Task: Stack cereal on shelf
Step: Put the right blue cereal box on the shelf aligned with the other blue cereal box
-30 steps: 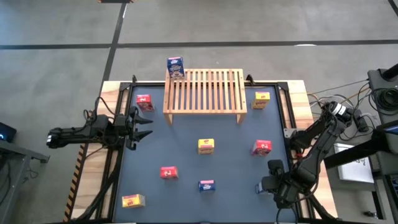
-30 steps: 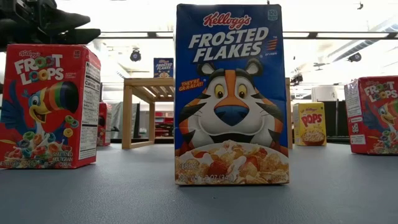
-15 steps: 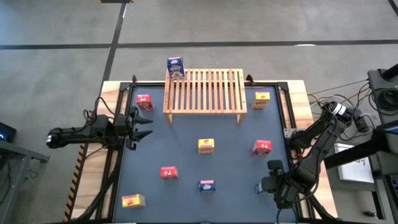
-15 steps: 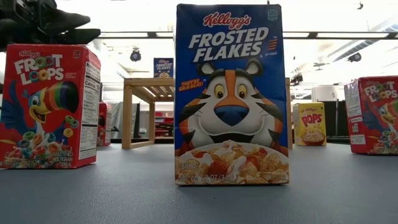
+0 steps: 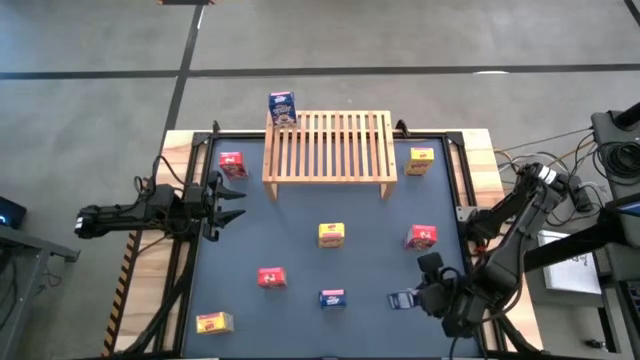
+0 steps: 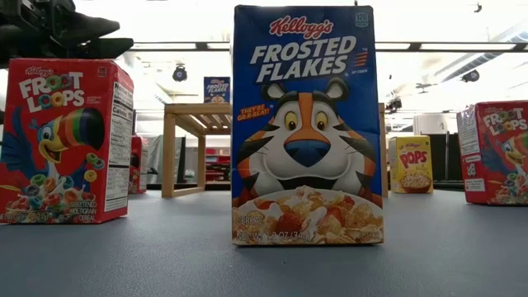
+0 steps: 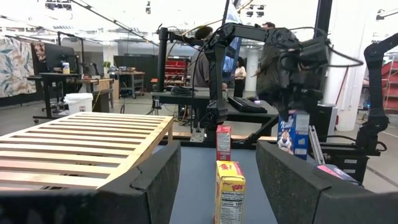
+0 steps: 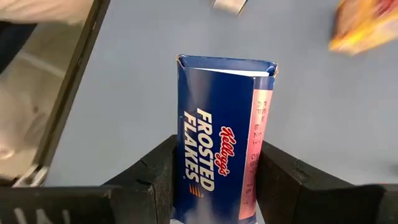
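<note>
Right gripper [image 5: 408,299] sits at lower right of the high view, clamped on a blue Frosted Flakes box [image 8: 221,146]; its wrist view shows both fingers pressed against the box's sides, table [image 8: 124,81] beneath. Risk: the grip is on the broad faces of thin cardboard, so the box could flex or pivot and slip during the long carry to the shelf [image 5: 330,145] at top centre. Another blue box [image 5: 281,108] stands at the shelf's upper-left corner; a careless approach could knock it off. Yellow box [image 5: 331,234] and red box [image 5: 421,236] lie near the direct path and could get clipped. Slats could tip a box set down crooked. Left gripper [image 5: 232,203] waits open at mid-left, holding nothing.
</note>
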